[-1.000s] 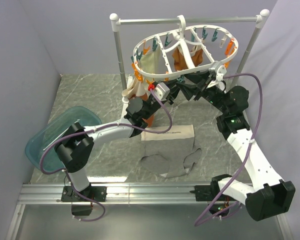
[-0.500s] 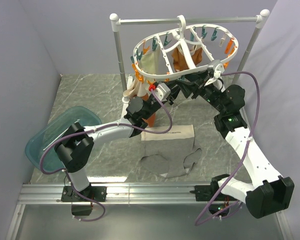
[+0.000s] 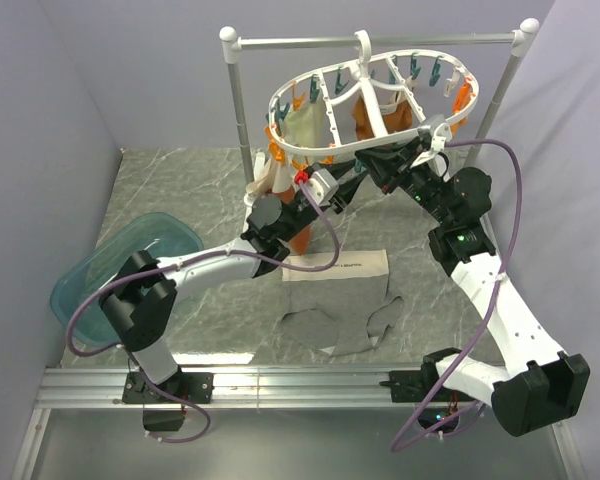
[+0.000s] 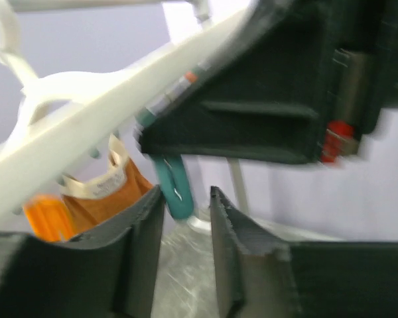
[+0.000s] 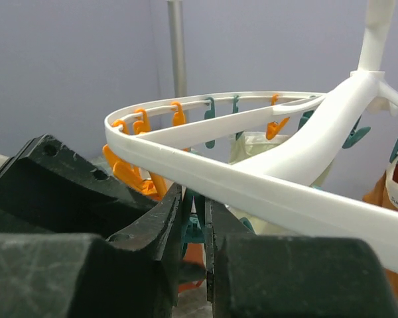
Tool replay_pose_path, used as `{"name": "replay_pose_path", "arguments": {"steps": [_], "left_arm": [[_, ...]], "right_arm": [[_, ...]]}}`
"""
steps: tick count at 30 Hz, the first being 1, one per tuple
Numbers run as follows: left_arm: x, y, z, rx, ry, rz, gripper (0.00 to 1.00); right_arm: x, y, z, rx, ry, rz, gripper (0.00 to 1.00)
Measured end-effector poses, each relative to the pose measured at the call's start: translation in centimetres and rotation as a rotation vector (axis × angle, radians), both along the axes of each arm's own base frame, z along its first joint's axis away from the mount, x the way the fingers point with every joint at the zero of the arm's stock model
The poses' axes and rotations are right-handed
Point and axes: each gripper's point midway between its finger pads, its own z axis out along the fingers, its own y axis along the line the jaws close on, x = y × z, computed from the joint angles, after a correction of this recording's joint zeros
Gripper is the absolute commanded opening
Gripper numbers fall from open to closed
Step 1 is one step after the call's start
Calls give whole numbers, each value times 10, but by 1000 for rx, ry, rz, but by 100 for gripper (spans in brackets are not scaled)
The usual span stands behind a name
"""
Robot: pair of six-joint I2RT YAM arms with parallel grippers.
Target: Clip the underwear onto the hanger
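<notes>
The underwear (image 3: 342, 305), grey with a cream-beige band, lies flat on the table, held by neither gripper. The white oval hanger (image 3: 372, 100) hangs tilted from the rail, with orange and teal pegs round its rim. My right gripper (image 3: 382, 163) is under the front rim, and in the right wrist view it (image 5: 196, 199) is shut on a teal peg (image 5: 196, 228) below the rim (image 5: 285, 192). My left gripper (image 3: 355, 178) is close beside it. In the left wrist view it (image 4: 186, 199) is open and empty, with a teal peg (image 4: 174, 189) just above its fingertips.
A silver rail stand (image 3: 380, 42) carries the hanger. Rust-orange garments (image 3: 365, 115) and a cream garment (image 3: 300, 125) hang from the pegs. A teal tub (image 3: 110, 270) sits at the table's left edge. Grey walls close in on both sides.
The hanger's front right rim has hardly moved. My right gripper stayed nearly still under it, and my left gripper hardly moved.
</notes>
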Motion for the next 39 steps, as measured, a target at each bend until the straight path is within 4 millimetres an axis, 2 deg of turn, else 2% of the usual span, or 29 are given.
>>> {"name": "replay_pose_path", "arguments": {"steps": [4, 7, 10, 13, 15, 17, 18, 23, 27, 30, 34, 38, 39], "left_arm": [[-17, 6, -9, 65, 26, -35, 51], [-37, 21, -15, 123, 84, -82, 52], [-61, 48, -11, 164, 162, -145, 56], [-71, 82, -8, 176, 270, -177, 55], [-71, 104, -17, 171, 369, -179, 52], [-69, 121, -41, 165, 516, -175, 50], [-65, 129, -59, 161, 609, -164, 50], [-56, 146, -175, 149, 1127, -75, 52], [-63, 153, -248, 138, 1424, 11, 56], [-63, 159, -284, 120, 1556, 69, 58], [-50, 161, -326, 101, 1667, 129, 64], [-44, 162, -360, 122, 1742, 174, 63], [-41, 159, -363, 115, 1754, 167, 62]], "right_arm": [[0, 0, 4, 10, 1, 2, 0], [0, -1, 7, 11, 0, -2, 0], [0, -1, 9, 11, 2, -4, 0], [1, 0, 10, 12, 10, -2, 0], [3, 1, 9, 14, 21, -1, 0], [6, 1, 8, 18, 34, 1, 0], [7, 2, 7, 19, 39, 1, 0], [14, 4, 7, 28, 66, 4, 0], [15, 5, 5, 27, 81, 4, 0], [15, 5, 4, 25, 87, 4, 0], [15, 5, 3, 24, 89, 5, 0], [15, 5, 3, 24, 89, 5, 0], [15, 5, 3, 24, 89, 5, 0]]}}
